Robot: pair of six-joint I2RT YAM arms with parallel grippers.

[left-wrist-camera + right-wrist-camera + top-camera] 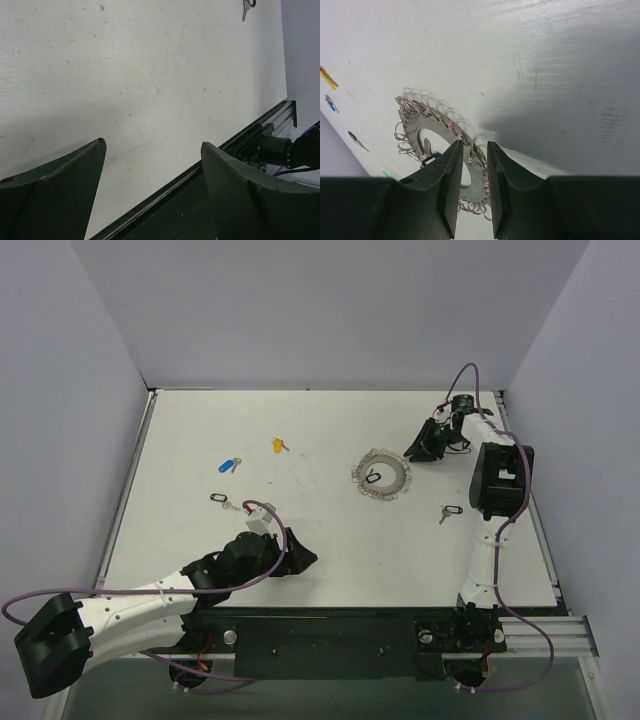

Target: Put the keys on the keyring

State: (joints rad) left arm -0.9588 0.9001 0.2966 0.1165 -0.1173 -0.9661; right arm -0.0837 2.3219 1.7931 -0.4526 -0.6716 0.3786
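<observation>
Right wrist view: right gripper (473,144) jaws narrowly parted just beside keyring (420,112); left wrist view: left gripper (153,142) jaws spread wide, well apart from keyring

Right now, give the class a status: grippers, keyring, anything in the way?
Left gripper open, empty. Right gripper nearly closed over keyring edge; grip unclear. Black key lies inside ring; blue key, yellow key loose. No obstruction seen.

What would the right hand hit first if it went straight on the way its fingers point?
Most likely the keyring: in the wrist view the right hand aims at its near rim, with a black-capped key lying inside the ring just beyond. The gap to the rim is hard to judge.
</observation>
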